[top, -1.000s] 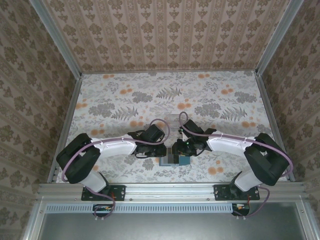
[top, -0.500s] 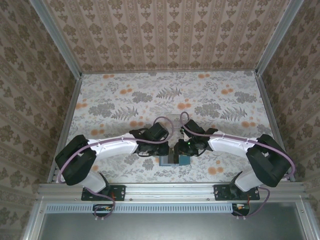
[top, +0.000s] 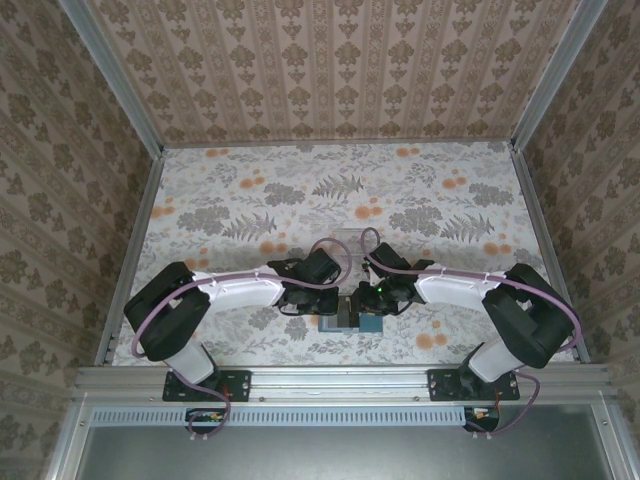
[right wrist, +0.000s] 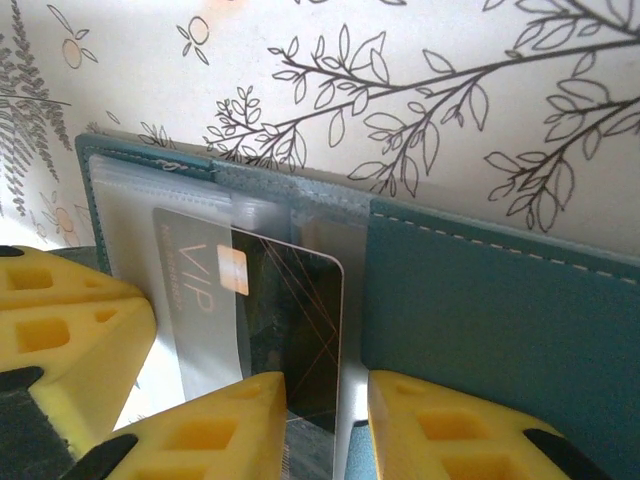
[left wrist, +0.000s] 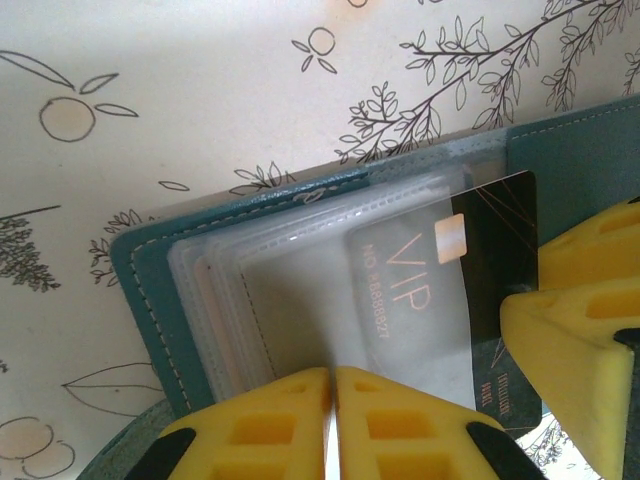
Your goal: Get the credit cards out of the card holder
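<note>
Half out of its clear plastic sleeve [left wrist: 300, 300], the dark rectangular VIP credit card [right wrist: 295, 320] lies lengthwise toward your right pincer [right wrist: 327, 390], whose jaws stand slightly apart astride its free end, while your left pincer [left wrist: 332, 400], pressed together, rests on the open teal two-panel card holder [right wrist: 500, 320] on the flower-patterned table [left wrist: 200, 80].

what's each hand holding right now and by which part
The left hand pinches the card holder by its clear sleeve edge. The right hand straddles the exposed end of the dark card; a firm grip cannot be told.
</note>
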